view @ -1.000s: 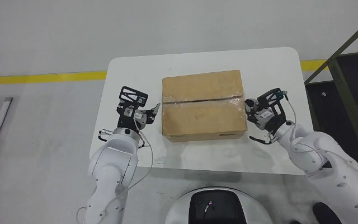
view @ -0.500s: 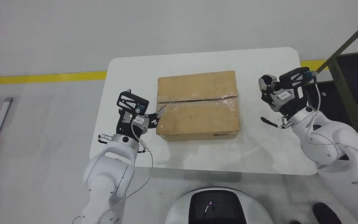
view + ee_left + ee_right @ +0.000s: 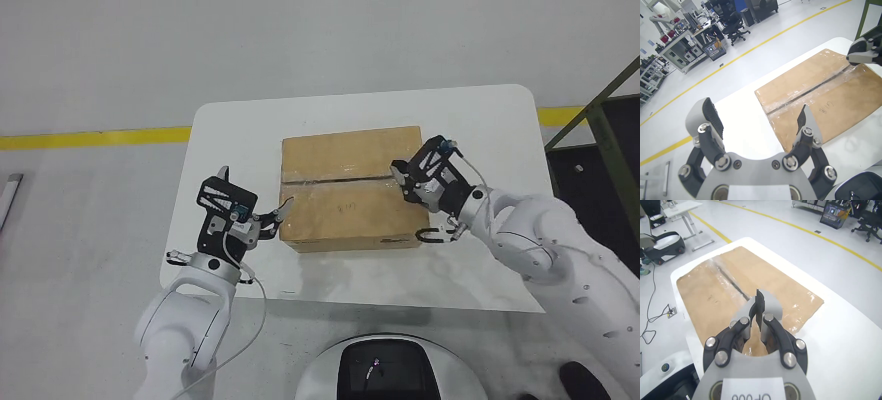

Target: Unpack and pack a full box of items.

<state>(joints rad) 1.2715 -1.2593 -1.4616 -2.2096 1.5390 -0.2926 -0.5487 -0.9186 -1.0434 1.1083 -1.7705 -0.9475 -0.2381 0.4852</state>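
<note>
Box [image 3: 350, 185]: brown cardboard, flaps shut, at table [image 3: 480, 120] centre; contents hidden. Glossy clear tape [image 3: 340, 179] lies wrinkled along the centre seam, with a dark slit beneath. Right gripper [image 3: 757, 294] is over the seam's 3 o'clock end, ribbed jaws pressed together, holding nothing; contact with the tape unclear. Left gripper [image 3: 755, 105] is at the box's 9 o'clock side, spread wide, empty.

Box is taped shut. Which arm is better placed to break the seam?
Right, probably. The right gripper, shut, sits over the box top by the end of the taped seam. The left gripper is open, beside the box's other end, over the table.
</note>
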